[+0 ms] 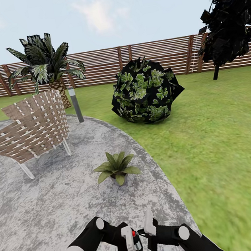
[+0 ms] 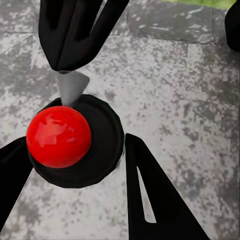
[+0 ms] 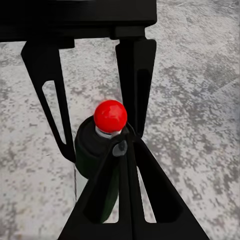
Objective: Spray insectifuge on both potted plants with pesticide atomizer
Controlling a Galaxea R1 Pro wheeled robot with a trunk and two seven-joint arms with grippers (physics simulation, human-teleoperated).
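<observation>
Our left pincer [image 1: 132,242] clamps the atomizer [image 1: 137,244], stiff, light, likely slick, round its body; right pincer [image 1: 148,231] closes at its red top [image 3: 110,116].

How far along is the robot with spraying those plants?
Picked up: the small dark bottle with a red top sits between the left gripper's fingers, the right gripper touching it. One low green-leaved plant in a grey pot stands just ahead. Spraying both plants seems still left.
</observation>
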